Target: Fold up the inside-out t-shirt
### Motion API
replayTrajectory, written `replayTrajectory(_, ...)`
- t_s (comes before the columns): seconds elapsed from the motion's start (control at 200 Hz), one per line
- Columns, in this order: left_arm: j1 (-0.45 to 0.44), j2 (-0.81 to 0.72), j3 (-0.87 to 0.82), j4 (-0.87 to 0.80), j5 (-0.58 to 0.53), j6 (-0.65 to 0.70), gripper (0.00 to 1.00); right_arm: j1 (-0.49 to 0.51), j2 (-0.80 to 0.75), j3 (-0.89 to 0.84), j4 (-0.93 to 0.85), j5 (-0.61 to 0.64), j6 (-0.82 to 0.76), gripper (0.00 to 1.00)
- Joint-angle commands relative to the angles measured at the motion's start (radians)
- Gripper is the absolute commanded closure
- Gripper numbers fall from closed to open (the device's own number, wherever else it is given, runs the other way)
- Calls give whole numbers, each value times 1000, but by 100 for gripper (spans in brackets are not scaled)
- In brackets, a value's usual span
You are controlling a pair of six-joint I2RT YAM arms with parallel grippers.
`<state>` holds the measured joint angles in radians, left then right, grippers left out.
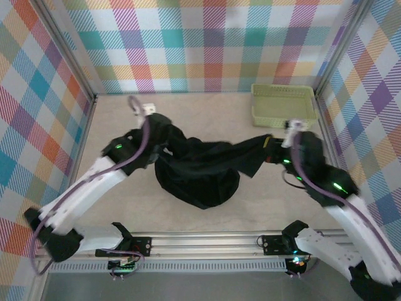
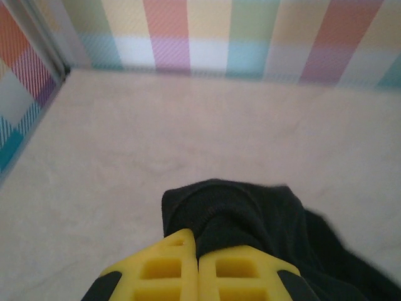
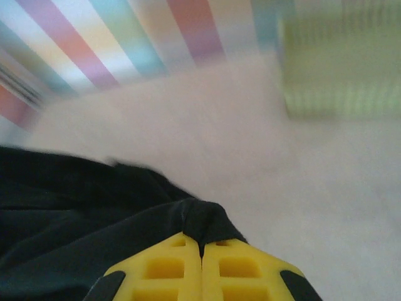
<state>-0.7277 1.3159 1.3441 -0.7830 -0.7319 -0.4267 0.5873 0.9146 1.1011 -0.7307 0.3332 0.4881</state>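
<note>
The black inside-out t-shirt [image 1: 200, 166] hangs stretched between both arms over the middle of the table, its lower part sagging onto the surface. My left gripper [image 1: 151, 128] is shut on the shirt's left end. In the left wrist view, black fabric [image 2: 244, 219] bunches out from between the closed yellow fingers [image 2: 169, 266]. On the right, my right gripper [image 1: 270, 149] is shut on the shirt's other end. A fold of dark cloth [image 3: 200, 219] is pinched between its yellow fingers [image 3: 235, 266].
A pale green plastic basket [image 1: 283, 103] stands at the back right, just behind the right arm, blurred as the green basket [image 3: 338, 69] in the right wrist view. Plaid walls enclose the beige table [image 1: 213, 103] on three sides.
</note>
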Motion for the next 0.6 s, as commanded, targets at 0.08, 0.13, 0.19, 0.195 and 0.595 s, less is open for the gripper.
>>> replayTrajectory(0.08, -2, 70, -148, -6, 219, -62, 100, -37, 199, -171, -77, 87, 113, 100)
replayTrajectory(0.13, -26, 59, -167, 24, 257, -74, 100, -89, 196, -190, -53, 70, 111, 100)
replayTrajectory(0.19, -80, 51, -174, 45, 280, -81, 100, -169, 182, -211, -22, 20, 103, 100)
replayTrajectory(0.195, -85, 50, -174, 45, 280, -82, 100, -179, 181, -211, -18, 15, 102, 100)
replayTrajectory(0.595, -284, -69, -299, 190, 333, -142, 40, -262, 121, -227, 29, -115, 51, 39)
